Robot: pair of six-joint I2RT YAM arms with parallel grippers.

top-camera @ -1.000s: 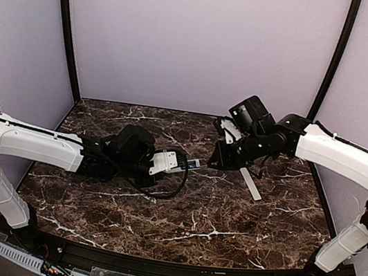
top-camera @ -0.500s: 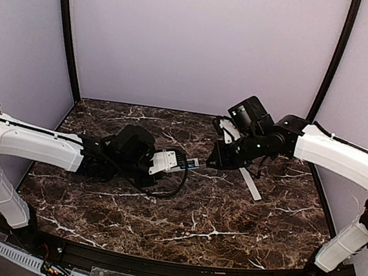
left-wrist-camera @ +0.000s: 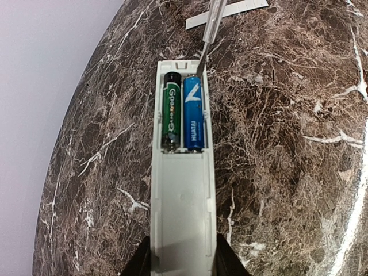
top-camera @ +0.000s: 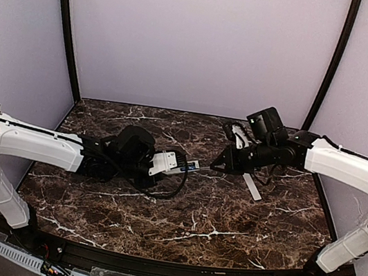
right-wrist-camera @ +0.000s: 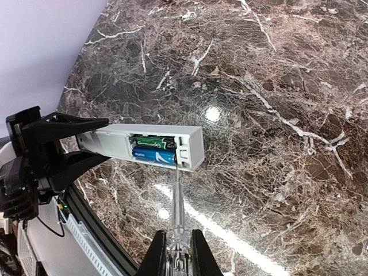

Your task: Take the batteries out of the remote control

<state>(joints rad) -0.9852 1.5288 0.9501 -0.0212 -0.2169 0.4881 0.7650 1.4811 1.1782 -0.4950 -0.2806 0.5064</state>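
Remote control (left-wrist-camera: 183, 190) sits clamped back-up in the left hand (left-wrist-camera: 184, 261), battery end sticking out; right hand (right-wrist-camera: 175, 253) grips a screwdriver (right-wrist-camera: 177, 213), tip at the blue battery (left-wrist-camera: 194, 115).

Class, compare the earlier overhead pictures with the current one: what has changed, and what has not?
The right end effector, shut on the screwdriver, drew back rightward, its tip now by the blue battery. The left end effector kept holding the remote control; the cover stayed put.
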